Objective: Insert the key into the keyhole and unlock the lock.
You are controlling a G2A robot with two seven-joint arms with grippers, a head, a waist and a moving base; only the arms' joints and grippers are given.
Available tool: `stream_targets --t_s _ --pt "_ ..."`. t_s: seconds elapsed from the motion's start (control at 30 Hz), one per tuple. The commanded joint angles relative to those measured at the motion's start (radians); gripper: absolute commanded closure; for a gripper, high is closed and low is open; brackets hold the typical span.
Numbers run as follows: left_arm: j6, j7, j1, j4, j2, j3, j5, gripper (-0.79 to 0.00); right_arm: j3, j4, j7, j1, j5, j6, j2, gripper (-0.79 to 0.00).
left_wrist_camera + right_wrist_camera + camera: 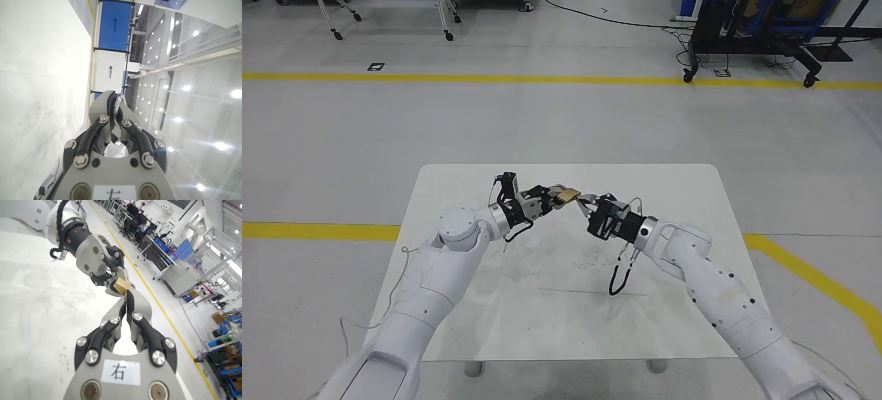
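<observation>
left claw [117, 106] clenched on brass lock [122, 285] above table [672, 310], right claw [129, 297] pinched shut, tips touching lock's end

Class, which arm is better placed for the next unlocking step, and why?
Right. The right gripper is shut with its tips at the end of the lock; the left gripper only clamps the lock, steadying it.

A small brass lock [122, 285] — its silver shackle [116, 111] clamped in the left claw [116, 103] — held above the table [662, 300].
</observation>
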Motion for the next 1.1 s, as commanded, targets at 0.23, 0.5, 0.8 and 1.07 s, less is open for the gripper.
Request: stream_targets --t_s 0.23,0.5,0.8,1.07 --pt "-0.011 -0.004 0.008 -0.009 0.001 -0.009 0.008 0.000 0.009 0.072 -0.049 0.031 0.063 -0.093 -0.003 0.000" --pt "-0.011 -0.006 0.013 -0.014 0.001 -0.018 0.007 0.000 -0.003 0.055 -0.043 0.032 -0.034 -0.084 0.001 -0.197" --pt "-0.005 -0.021 0.015 -0.013 0.000 -0.026 -0.007 0.000 0.019 0.003 -0.044 0.008 -0.113 -0.077 0.014 -0.730" --pt "0.053 -0.075 0.001 -0.005 0.000 0.001 0.040 0.000 0.206 -0.005 -0.275 -0.066 -0.022 -0.212 0.060 -0.785"
